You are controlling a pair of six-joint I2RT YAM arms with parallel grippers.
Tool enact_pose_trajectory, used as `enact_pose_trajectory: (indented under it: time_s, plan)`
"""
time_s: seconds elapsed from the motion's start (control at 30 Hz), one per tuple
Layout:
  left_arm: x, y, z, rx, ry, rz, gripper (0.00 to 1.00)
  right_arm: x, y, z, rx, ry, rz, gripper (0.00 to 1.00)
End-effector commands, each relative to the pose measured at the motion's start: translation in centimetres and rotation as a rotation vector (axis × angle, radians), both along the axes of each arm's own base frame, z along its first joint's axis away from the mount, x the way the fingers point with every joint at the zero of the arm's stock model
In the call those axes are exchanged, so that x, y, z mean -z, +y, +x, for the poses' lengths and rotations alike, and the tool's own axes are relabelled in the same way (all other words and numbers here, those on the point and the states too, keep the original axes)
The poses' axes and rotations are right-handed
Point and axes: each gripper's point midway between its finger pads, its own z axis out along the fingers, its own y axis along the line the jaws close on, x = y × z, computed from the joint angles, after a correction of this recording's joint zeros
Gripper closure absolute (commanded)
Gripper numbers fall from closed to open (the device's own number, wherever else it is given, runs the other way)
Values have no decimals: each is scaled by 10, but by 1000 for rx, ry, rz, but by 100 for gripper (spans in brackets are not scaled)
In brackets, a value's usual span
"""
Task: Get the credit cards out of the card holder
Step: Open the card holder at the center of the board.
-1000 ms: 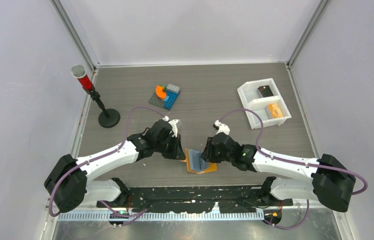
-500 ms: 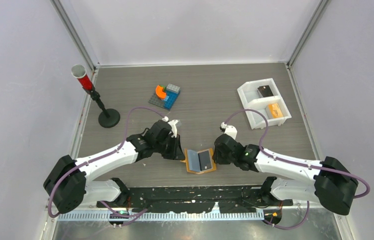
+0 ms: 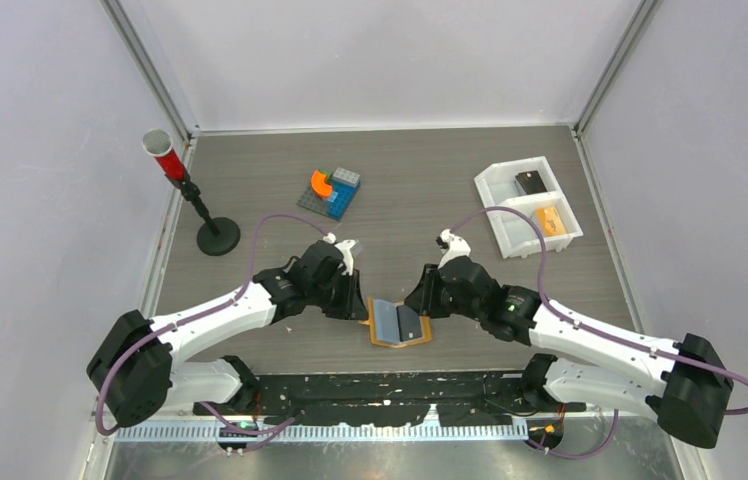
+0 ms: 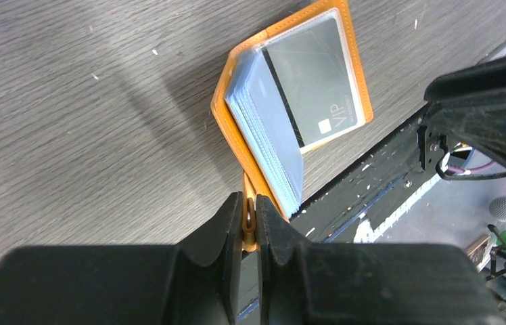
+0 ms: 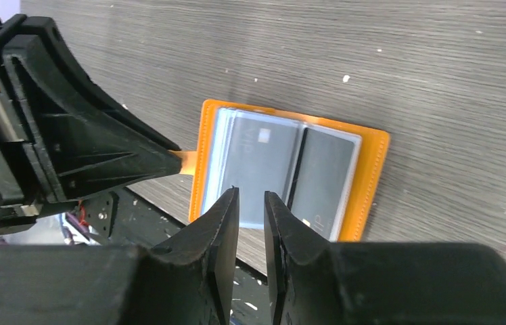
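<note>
A credit card point(image 4: 318, 74) in the card holder point(image 5: 371, 177) read "VIP"; left gripper point(image 4: 250, 223) clamped its tab; right gripper point(image 5: 251, 211), jaws slightly apart, had moved over it

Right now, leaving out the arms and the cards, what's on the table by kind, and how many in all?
Holder: 1
Tray: 1
Orange block: 1
Dark piece: 1
Brick stack: 1
Stand: 1
Total: 6
</note>
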Motion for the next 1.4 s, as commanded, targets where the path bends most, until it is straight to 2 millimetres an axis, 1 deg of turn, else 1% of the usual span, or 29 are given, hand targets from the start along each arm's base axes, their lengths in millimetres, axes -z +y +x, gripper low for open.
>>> enact_pose_trajectory:
  time_s: [0.0, 0.03, 0.07, 0.1, 0.13, 0.2, 0.27, 0.37, 0.4, 0.5, 0.6, 0.7, 0.87, 0.93, 1.0, 1.1, 1.23, 1.37]
  plan:
    - [-12, 3, 7, -17, -54, 5, 82, 1, 18, 3, -27, 3, 64, 74]
    - [-13, 4, 8, -23, -57, 7, 79, 5, 18, 4, -27, 4, 60, 74]
    - [-13, 5, 8, -28, -58, 8, 76, 15, 20, 5, -24, 9, 56, 76]
    - [-13, 5, 7, -33, -53, 4, 75, 20, 20, 5, -23, 14, 55, 76]
    - [-14, 4, 6, -32, -50, 0, 73, 31, 21, 5, -23, 33, 49, 77]
    - [-15, 3, 5, -28, -42, -3, 67, 45, 21, 4, -19, 54, 38, 78]
    - [-19, 3, 3, -26, -37, -3, 63, 54, 23, 2, -19, 70, 50, 78]
    - [-30, -3, 3, -23, -42, -29, 61, 61, 27, 0, -23, 84, 72, 79]
    - [-35, -5, 3, -24, -43, -44, 61, 64, 29, -4, -45, 105, 77, 79]
    - [-49, -14, 3, -22, -41, -99, 61, 67, 31, -7, -52, 120, 85, 79]
    - [-55, -25, 6, -17, -45, -157, 63, 65, 29, -6, -42, 113, 87, 79]
    - [-50, -37, 8, 2, -36, -200, 65, 63, 23, -3, -17, 95, 76, 80]
    - [-31, -55, 15, 24, -5, -235, 68, 68, 9, 0, 21, 71, 21, 80]
    - [-16, -57, 18, 16, 10, -205, 70, 74, 2, 0, 37, 71, -5, 80]
    - [-6, -60, 23, 15, 6, -196, 71, 77, -3, 0, 46, 73, -21, 80]
    - [11, -61, 25, 9, 22, -173, 72, 83, -9, -2, 58, 78, -41, 81]
    - [24, -61, 25, 3, 35, -169, 72, 93, -16, -6, 69, 98, -61, 82]
    - [30, -61, 24, 3, 37, -168, 71, 101, -19, -11, 74, 118, -58, 82]
